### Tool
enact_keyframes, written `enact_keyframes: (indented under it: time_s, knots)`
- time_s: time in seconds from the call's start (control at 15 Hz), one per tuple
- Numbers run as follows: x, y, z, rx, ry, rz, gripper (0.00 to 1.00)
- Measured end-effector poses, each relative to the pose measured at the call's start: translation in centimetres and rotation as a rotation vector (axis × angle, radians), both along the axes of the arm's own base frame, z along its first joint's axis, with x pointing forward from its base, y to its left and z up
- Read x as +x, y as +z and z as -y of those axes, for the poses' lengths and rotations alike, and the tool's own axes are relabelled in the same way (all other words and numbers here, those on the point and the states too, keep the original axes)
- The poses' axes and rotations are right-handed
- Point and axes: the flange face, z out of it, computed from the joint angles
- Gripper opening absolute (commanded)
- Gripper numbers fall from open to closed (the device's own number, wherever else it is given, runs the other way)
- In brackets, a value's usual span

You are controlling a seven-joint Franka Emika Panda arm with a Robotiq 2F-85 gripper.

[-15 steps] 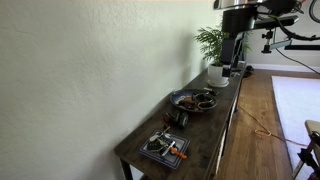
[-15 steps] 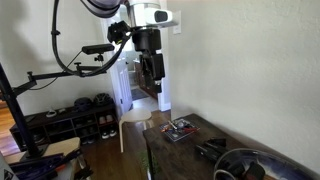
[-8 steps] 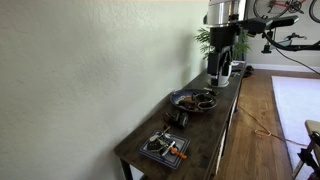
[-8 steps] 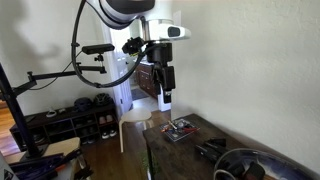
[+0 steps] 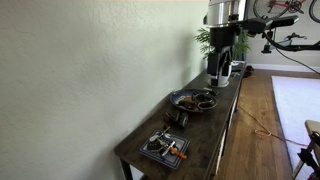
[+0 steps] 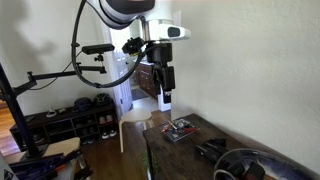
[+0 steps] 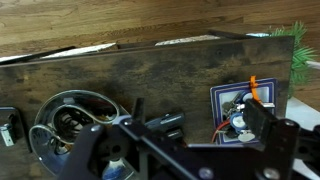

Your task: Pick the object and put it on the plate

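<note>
The round dark plate (image 5: 181, 98) sits mid-table, with dark items in it; it also shows in the other exterior view (image 6: 238, 156) and at the left of the wrist view (image 7: 44, 112). A small dark object (image 5: 178, 117) lies between the plate and the tray, seen in the wrist view (image 7: 164, 124) and in an exterior view (image 6: 210, 148). My gripper (image 5: 220, 70) hangs high above the table between the plate and the tray, also seen in an exterior view (image 6: 165, 96). In the wrist view its fingers (image 7: 186, 150) are spread wide and empty.
A square grey tray (image 5: 151, 150) with an orange item and small things sits at the table's near end (image 6: 170, 134) (image 7: 218, 96). A potted plant (image 5: 212, 42) stands at the far end. The wall runs along one side; the table's front edge drops to wood floor.
Since one second ago my gripper has moved lower and along the table toward the plate side. Over the last half second nothing has visibly moved.
</note>
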Motion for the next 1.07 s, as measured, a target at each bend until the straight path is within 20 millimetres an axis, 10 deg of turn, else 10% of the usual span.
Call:
enact_keyframes:
  time_s: [1.07]
  knots:
    - [8.1,-7.2,0.5,-0.001,-0.173,0.007,1.00]
